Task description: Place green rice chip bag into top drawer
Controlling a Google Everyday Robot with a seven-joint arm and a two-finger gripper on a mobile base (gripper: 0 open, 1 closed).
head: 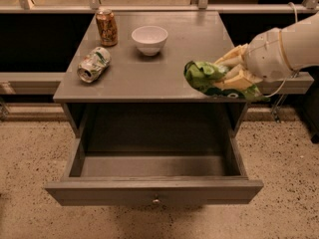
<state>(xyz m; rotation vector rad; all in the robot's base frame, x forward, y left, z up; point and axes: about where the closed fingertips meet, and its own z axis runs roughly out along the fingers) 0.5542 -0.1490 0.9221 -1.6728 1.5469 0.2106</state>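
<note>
On the speckled floor (279,183) stood a grey table (149,76) with a flat top, backed by a dark recess and a pale rail. Below the top, the top drawer (99,193) was pulled fully out toward the camera, and its shallow interior held nothing. The white arm (294,46) entered from the right edge of the view and reached left toward the front right corner of the table top. The gripper (230,76) sat at that corner, above the right side of the open drawer. Its yellowish fingers (234,58) were clamped on the green rice chip bag (203,75). The bag was crumpled, projected left from the jaws, and lay over the front right edge of the top, outside the drawer. Contact between bag and top could not be determined. A white bowl (149,39) stood upright near the rear centre of the top. A dented green-and-white can (93,64) lay on its side near the left edge. A brown can (106,27) stood upright behind it, left of the bowl. A small round metal knob (156,201) was fixed at the centre of the drawer front.
</note>
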